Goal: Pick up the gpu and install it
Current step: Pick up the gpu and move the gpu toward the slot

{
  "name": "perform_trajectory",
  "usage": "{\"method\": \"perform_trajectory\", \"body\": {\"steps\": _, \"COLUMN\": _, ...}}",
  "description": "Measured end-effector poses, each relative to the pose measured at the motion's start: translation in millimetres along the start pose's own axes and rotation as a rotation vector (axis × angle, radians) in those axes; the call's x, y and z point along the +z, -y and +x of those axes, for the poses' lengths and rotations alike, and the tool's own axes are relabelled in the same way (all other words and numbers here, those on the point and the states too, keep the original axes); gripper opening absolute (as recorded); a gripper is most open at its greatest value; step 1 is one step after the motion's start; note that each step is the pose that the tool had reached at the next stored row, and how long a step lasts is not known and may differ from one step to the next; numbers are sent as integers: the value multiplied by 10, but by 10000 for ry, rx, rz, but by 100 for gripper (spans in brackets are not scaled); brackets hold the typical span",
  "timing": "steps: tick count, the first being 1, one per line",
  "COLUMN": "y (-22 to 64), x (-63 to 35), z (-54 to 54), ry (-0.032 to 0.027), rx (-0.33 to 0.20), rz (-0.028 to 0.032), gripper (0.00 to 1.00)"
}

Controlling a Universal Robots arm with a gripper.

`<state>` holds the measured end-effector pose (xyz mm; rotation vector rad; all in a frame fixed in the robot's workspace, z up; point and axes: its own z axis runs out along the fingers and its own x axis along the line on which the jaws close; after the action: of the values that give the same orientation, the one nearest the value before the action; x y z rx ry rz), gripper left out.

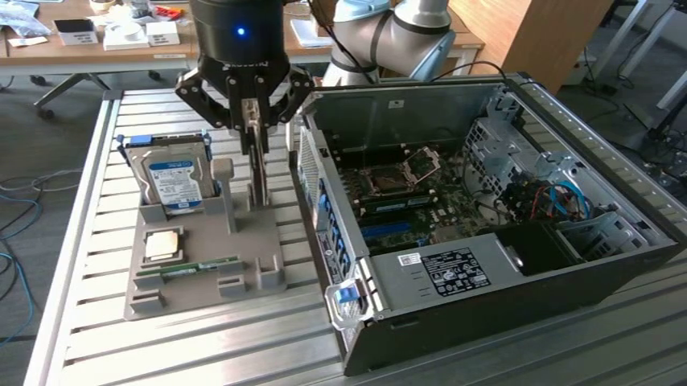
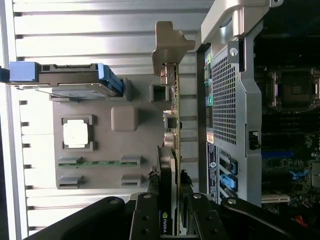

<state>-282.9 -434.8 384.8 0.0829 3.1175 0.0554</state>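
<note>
Slatted metal table (image 1: 215, 346) up front bears a grey holder (image 1: 193, 285). Above it your gripper (image 1: 254, 141) clamps the gpu (image 1: 261, 181), upright and edge-on, beside the open computer case (image 1: 483, 322). Hold it plumb; a tilt could snag its bracket (image 2: 170, 42).

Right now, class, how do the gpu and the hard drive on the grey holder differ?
The gpu is a thin dark card; the hard drive is a thicker silver block with a blue-white label. The gpu stands on the side of the grey holder nearest the computer case; the hard drive on the far side. The gripper is at the gpu, apart from the hard drive. Both stand on edge in that holder.
</note>
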Motion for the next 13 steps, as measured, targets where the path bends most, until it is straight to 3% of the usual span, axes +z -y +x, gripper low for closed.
{"method": "perform_trajectory", "body": {"steps": 13, "y": -10, "x": -261, "z": -6, "ry": 1, "rx": -1, "rz": 12, "gripper": 27}}
